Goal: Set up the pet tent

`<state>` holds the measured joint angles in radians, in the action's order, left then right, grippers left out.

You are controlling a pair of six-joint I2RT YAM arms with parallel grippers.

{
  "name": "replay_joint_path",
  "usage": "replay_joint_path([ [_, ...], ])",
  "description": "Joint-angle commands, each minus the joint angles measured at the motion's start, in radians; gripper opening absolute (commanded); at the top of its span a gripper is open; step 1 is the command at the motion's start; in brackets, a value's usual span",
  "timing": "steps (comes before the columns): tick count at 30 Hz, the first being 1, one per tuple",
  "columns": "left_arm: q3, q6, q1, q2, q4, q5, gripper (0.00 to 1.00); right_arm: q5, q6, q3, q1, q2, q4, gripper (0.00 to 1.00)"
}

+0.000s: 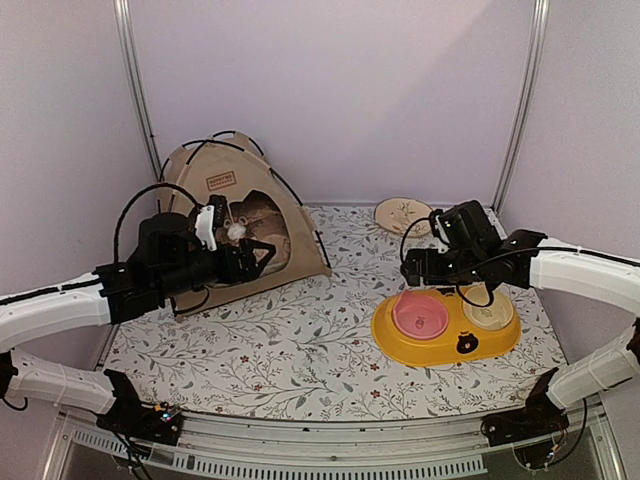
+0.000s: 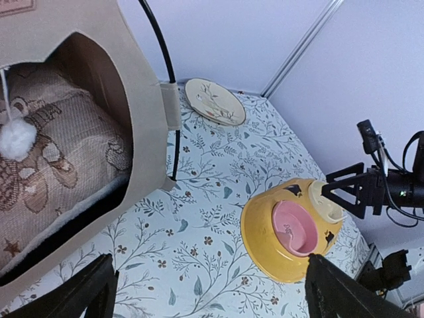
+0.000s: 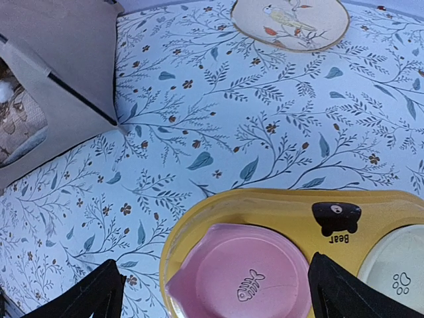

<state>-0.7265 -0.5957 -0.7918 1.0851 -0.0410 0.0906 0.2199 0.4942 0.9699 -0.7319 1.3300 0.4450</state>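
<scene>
On the worktop (image 1: 300, 350), far left, pet tent (image 1: 195, 165) upright, my left jaws apart before it, right jaws apart above yellow feeder (image 1: 385, 330).

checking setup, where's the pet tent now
In the top view the pet tent stands upright at the far left of the mat, right behind the left gripper, well left of the yellow feeder.

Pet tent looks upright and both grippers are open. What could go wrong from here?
The left gripper sits right at the pet tent entrance, beside the white pom-pom; a careless pull-out could snag it and tip the tent. A black pole arcs outside the fabric; the left arm's cable might catch it. The right gripper hangs over the yellow feeder and could knock it if it dips.
</scene>
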Motion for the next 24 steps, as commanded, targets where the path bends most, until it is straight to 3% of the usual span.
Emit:
replay_joint_path([
  [1, 0.039, 0.025, 0.061, -0.076, -0.024, 0.008, 0.99, -0.02, -0.027, -0.073, 0.095, -0.087, -0.086, 0.99],
  [7, 0.032, 0.076, 0.144, -0.133, 0.055, 0.027, 0.99, -0.006, -0.038, -0.207, 0.273, -0.214, -0.228, 0.99],
  [15, 0.047, 0.184, 0.22, -0.293, 0.134, 0.157, 0.99, -0.041, -0.203, -0.492, 0.512, -0.36, -0.606, 0.99],
  [21, 0.06, 0.264, 0.31, -0.354, 0.192, 0.191, 0.99, -0.11, -0.258, -0.584, 0.733, -0.285, -0.853, 0.99],
  [24, 0.091, 0.317, 0.372, -0.364, 0.164, 0.177, 0.99, -0.086, -0.294, -0.631, 0.775, -0.189, -1.044, 0.99],
])
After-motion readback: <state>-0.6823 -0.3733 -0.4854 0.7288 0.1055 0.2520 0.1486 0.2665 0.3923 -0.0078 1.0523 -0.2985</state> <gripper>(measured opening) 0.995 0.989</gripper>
